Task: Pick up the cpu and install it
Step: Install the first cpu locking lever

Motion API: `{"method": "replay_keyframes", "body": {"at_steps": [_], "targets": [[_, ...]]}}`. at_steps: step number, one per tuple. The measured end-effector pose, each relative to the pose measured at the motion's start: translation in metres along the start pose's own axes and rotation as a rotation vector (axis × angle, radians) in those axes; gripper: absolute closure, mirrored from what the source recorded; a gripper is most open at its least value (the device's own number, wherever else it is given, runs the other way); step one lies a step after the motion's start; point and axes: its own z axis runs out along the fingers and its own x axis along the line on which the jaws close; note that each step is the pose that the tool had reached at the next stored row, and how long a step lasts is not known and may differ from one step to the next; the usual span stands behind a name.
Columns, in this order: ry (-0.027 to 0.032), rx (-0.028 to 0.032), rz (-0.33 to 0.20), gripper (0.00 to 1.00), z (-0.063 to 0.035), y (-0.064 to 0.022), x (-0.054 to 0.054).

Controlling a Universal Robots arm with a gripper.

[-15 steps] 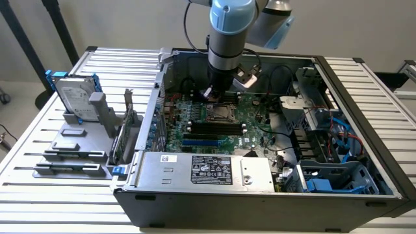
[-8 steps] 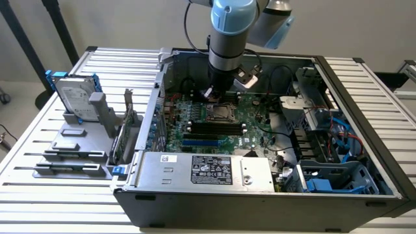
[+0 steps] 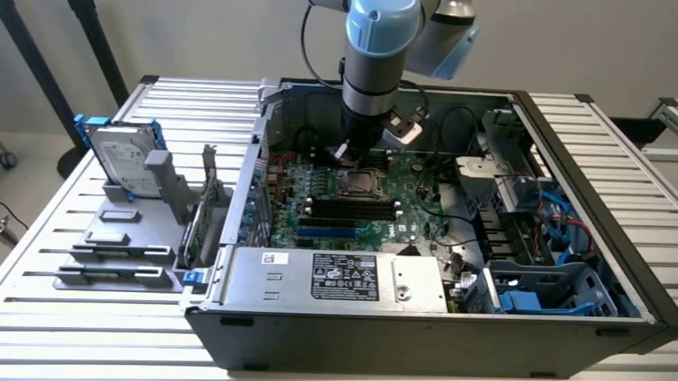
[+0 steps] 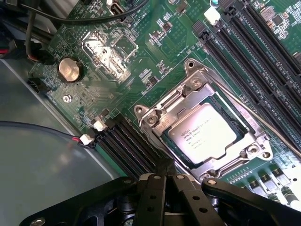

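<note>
In the exterior view, going left to right: a silver hard drive in a blue bracket stands upright on a grey holder at about nine o'clock from the open computer case. Inside the case lies the green motherboard, matte and densely studded. At the case's centre the gripper hangs over the board, its fingers pressed together and empty. The cpu sits just beyond it at about six o'clock, already lying in the socket. At the near wall rests the grey power supply with its label.

In the wrist view the black, bolted gripper points toward the cpu, which lies close ahead at roughly one o'clock. The chip is a flat square with a brushed silver-grey lid and printed lettering, so it has no long axis. It is ringed by the shiny metal socket frame. Black memory slots run diagonally beside it.
</note>
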Motion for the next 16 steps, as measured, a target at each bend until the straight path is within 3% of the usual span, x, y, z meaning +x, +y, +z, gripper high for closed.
{"method": "replay_keyframes", "body": {"at_steps": [16], "targets": [[-0.0025, 0.0029, 0.001, 0.89, 0.0012, 0.0073, 0.006]]}}
